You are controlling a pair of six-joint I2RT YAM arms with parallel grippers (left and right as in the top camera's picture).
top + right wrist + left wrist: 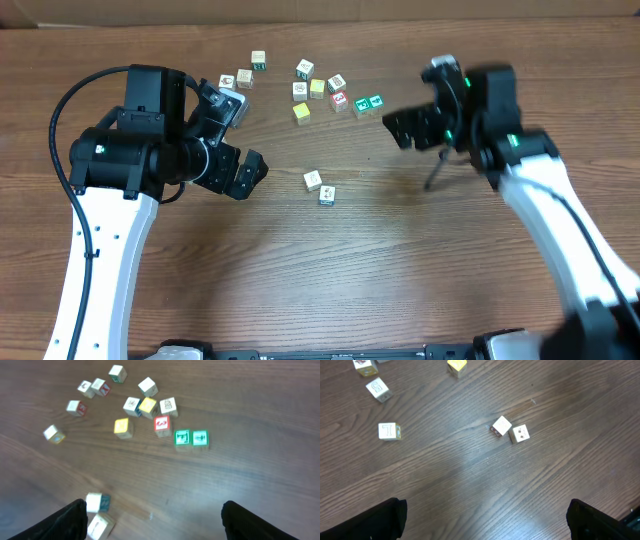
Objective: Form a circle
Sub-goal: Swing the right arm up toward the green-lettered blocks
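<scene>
While both arms hang over the table [420, 280], the overhead view shows the cubes [317, 87] lying in a loose scatter along the far side, not in a ring. Two green cubes [361, 103] sit side by side, touching, at the right end of that scatter, just beside a red cube [339, 99]. A yellow cube [301, 111] lies at the scatter's near edge. A pale pair [313, 179] lies apart from the rest, nearer the middle of the table. The left gripper [243, 137] hovers left of that pair, jaws spread wide with nothing between them. The right gripper [415, 100], blurred, hovers just right of the green cubes, jaws likewise apart and empty.

From the left wrist, the fingers [370, 522] show as dark shapes in the bottom corners, wide apart, with bare wood between them. The pale pair [501, 426] lies ahead, the two touching. Three more pale cubes sit toward the top left, and the yellow cube [456, 365] is cut by the top edge.

From the right wrist, the fingers [60, 522] again fill the bottom corners, well apart and holding nothing. The green cubes [182, 439] lie ahead near mid-frame, touching each other, with the red cube [162, 425] just beside them on the left. The yellow cube [122, 427] sits farther left, and the other cubes spread beyond toward the top left. The pale pair [97, 502] shows just beside the left-hand finger.
</scene>
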